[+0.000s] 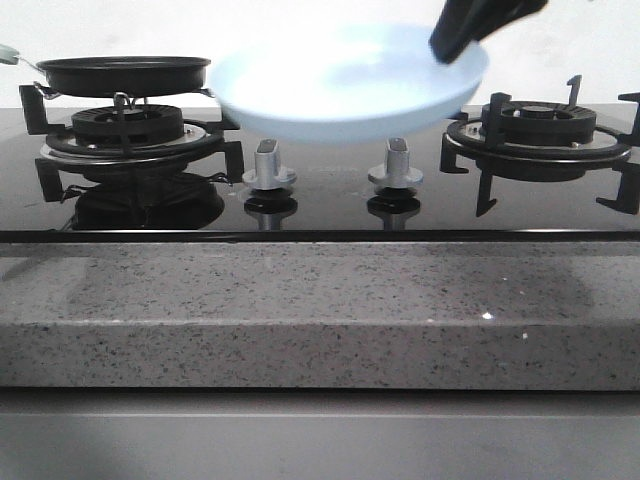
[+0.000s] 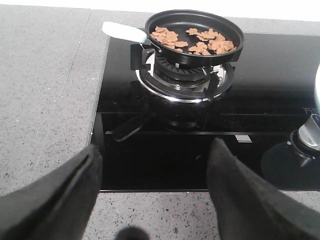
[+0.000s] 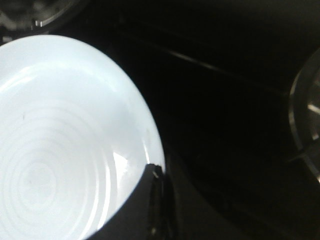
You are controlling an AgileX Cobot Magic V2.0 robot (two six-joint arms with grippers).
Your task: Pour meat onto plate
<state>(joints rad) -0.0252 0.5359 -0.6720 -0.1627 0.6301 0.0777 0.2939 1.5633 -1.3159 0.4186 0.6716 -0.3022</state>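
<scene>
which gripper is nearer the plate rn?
Right. The right gripper is clamped on the plate rim, holding it above the stove; the left gripper is open, apart, facing the pan.

Front cam sits low at the worktop (image 1: 320, 300) edge; both wrist cams look down, sharing the stove (image 2: 210, 125).

**Plate held in the air above the hob's middle**

The pale-blue plate (image 1: 345, 85) hangs tilted over the two knobs (image 1: 270, 165), blurred, gripped at its far-right rim by the right gripper (image 1: 455, 45). The black frying pan (image 1: 125, 73) sits on the left burner (image 1: 130, 130). The right burner (image 1: 540, 125) is bare.
</scene>
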